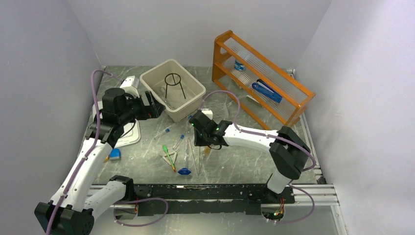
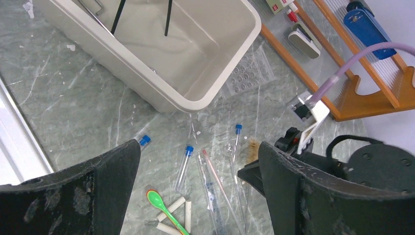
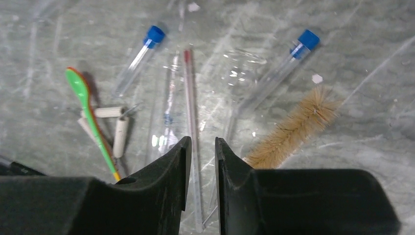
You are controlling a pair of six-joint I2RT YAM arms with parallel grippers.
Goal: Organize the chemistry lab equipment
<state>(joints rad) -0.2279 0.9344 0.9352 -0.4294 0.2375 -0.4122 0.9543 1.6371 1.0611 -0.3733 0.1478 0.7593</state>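
Top external shows my left arm at the far left, reaching toward the beige bin [image 1: 193, 99]. My left tool [image 2: 198, 152] is released, fingers spread wide, and hangs above the table [image 2: 63, 98] just off the bin's near corner. A black ring stand [image 1: 174, 84] stands upright inside the bin. A clear rack [image 2: 249, 73] lies flat on the table between the bin and the orange shelf [image 1: 274, 66].

The loose pieces are scattered on the table near the middle, in front of the bin. From the right wrist, going left to right, I see:
- a green spoon [image 3: 88, 107] lying over an orange one
- a few short white sticks [image 3: 120, 134] beside it
- a blue-capped tube [image 3: 139, 56] lying on its side
- a thin glass rod [image 3: 191, 98] with a red tip
- a second capped tube [image 3: 284, 63]
- a tan brush [image 3: 293, 127] on the right

None of the tubes is in the rack.

My right tool [image 3: 201, 156] sits low over this pile. Its fingers are drawn close together and hang above the rod, which shows between them. The rod lies on the table below the fingers, and a slit of table shows between it and the right one. So I read the tool as narrowly parted, not clamped.

The right arm comes in from the right, in front of the shelf.
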